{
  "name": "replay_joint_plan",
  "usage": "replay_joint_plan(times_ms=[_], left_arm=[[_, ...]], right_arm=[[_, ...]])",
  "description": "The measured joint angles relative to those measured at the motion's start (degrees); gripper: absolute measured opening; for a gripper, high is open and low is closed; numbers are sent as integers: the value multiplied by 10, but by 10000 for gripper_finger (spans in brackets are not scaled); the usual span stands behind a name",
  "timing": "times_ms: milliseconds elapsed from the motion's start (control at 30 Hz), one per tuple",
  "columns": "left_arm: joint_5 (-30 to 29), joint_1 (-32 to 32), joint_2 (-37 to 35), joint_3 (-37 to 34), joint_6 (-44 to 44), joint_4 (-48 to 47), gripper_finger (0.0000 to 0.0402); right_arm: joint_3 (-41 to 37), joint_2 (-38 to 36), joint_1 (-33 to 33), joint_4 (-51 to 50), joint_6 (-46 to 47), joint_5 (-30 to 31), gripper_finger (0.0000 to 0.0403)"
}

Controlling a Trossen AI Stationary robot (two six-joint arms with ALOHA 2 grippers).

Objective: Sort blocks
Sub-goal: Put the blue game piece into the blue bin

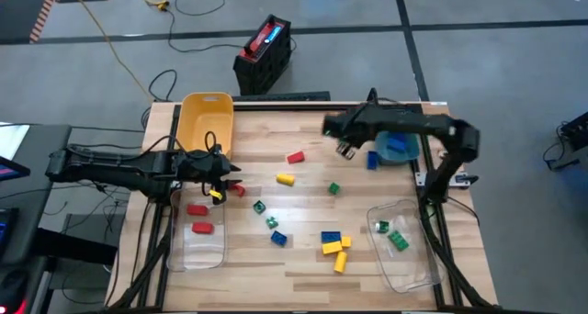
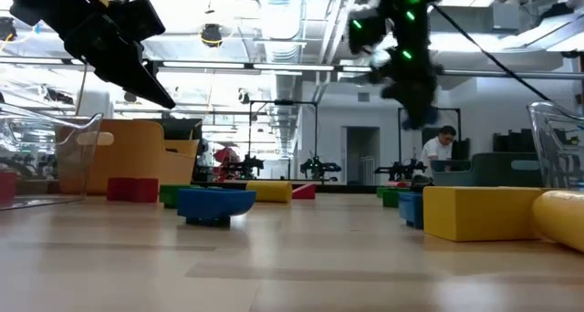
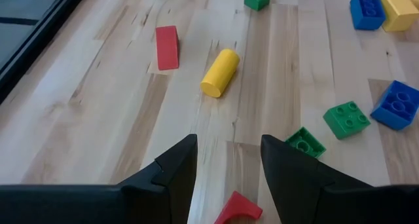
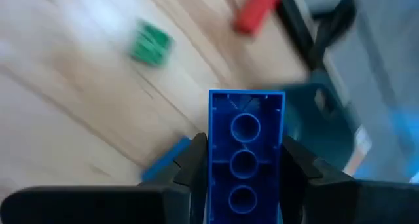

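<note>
Both arms are matte black, built of boxy jointed segments with thin black cables running along them. The left gripper [image 3: 228, 178] ends in two broad, angular black fingers. Behind the right gripper [image 2: 411, 93], small green lights glow on the wrist housing.

Ceiling strip lights [image 2: 274, 2] are flooding the room evenly, casting faint, soft shadows on the table [image 1: 303, 259]. Beyond the right arm's fingers [image 4: 196, 165], motion is smearing the green brick [image 4: 152, 42] and red brick [image 4: 256, 10].
</note>
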Motion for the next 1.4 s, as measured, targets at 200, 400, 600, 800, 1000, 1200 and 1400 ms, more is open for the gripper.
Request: replay_joint_plan(times_ms=[200, 400, 600, 800, 1000, 1200, 1400], left_arm=[[0, 0, 0, 0, 8, 14, 163], [0, 0, 0, 0, 15, 39, 163], [0, 0, 0, 0, 15, 38, 163], [0, 0, 0, 0, 14, 25, 163], [0, 0, 0, 0, 11, 20, 163], [-3, 0, 0, 0, 13, 41, 163], [-3, 0, 0, 0, 16, 57, 163]], right_arm=[[-128, -89, -94, 82, 9, -62, 136], [-162, -89, -159, 70, 14, -108, 145], [-166, -58, -178, 67, -7, -115, 209], [-147, -71, -158, 35, -15, -107, 248], [-119, -110, -40, 51, -85, -98, 249], [-107, -60, 67, 49, -100, -119, 250], [-106, 23, 84, 13, -139, -121, 250]])
